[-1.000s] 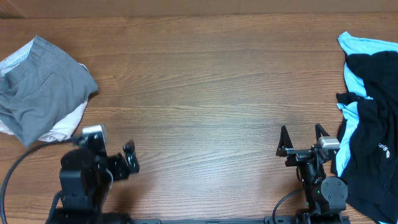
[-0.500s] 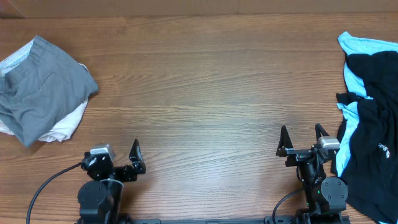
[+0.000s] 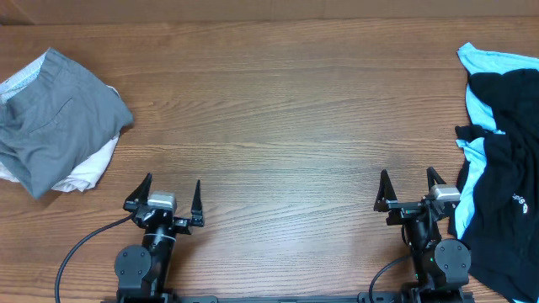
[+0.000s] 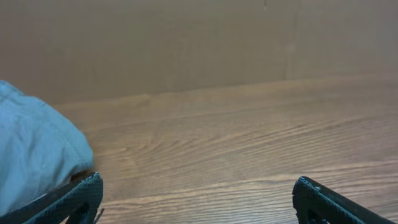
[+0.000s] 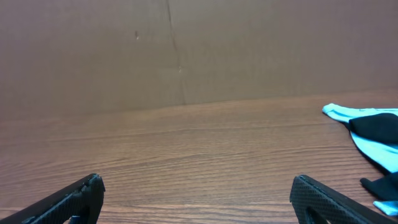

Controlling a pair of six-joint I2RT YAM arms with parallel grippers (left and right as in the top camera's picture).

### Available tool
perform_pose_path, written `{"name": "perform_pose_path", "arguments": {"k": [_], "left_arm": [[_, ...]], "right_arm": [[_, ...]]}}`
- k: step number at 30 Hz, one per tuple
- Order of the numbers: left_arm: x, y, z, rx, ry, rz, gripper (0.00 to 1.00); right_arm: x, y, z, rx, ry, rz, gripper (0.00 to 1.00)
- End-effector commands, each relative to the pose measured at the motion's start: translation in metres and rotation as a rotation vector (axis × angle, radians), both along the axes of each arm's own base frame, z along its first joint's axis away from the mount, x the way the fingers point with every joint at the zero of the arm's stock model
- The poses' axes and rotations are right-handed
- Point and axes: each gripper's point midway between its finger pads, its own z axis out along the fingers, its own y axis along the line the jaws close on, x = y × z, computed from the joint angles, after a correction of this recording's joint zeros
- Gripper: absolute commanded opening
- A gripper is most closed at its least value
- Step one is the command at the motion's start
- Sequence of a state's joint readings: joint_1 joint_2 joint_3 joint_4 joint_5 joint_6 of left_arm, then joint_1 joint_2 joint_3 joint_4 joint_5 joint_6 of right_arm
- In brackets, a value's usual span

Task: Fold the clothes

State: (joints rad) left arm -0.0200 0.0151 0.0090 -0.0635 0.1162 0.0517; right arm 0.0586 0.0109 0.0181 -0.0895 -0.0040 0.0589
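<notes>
The grey shorts (image 3: 52, 118) lie folded in a heap at the table's left edge, with a paler whitish part showing along the lower side; their edge also fills the left of the left wrist view (image 4: 34, 152). My left gripper (image 3: 173, 187) stands open near the front edge, right of and nearer than the shorts, with nothing between its fingers (image 4: 74, 198). Near the front right, my right gripper (image 3: 408, 181) is open and empty, its fingertips (image 5: 317, 193) wide apart over bare wood.
A pile of black and light-blue garments (image 3: 501, 151) lies along the table's right edge, close beside the right arm; its light-blue tip shows in the right wrist view (image 5: 367, 127). A brown wall (image 5: 186, 50) backs the wooden table (image 3: 278, 109).
The left arm has come down and levelled out, further right. The right arm and both garment piles have not moved.
</notes>
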Motion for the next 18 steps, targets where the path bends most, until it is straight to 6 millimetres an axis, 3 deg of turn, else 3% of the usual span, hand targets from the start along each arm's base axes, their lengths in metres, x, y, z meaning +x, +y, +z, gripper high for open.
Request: {"name": "perform_pose_path", "arguments": {"k": [1, 18], "left_arm": [[-0.0011, -0.0048, -0.0002, 0.057, -0.013, -0.029, 1.0], [-0.0011, -0.0055, 0.0005, 0.051, -0.015, -0.033, 1.0]], "right_arm": [[0.0002, -0.0006, -0.0017, -0.003, -0.004, 0.0, 1.0], [0.0002, -0.0006, -0.0017, -0.003, -0.004, 0.0, 1.0]]}}
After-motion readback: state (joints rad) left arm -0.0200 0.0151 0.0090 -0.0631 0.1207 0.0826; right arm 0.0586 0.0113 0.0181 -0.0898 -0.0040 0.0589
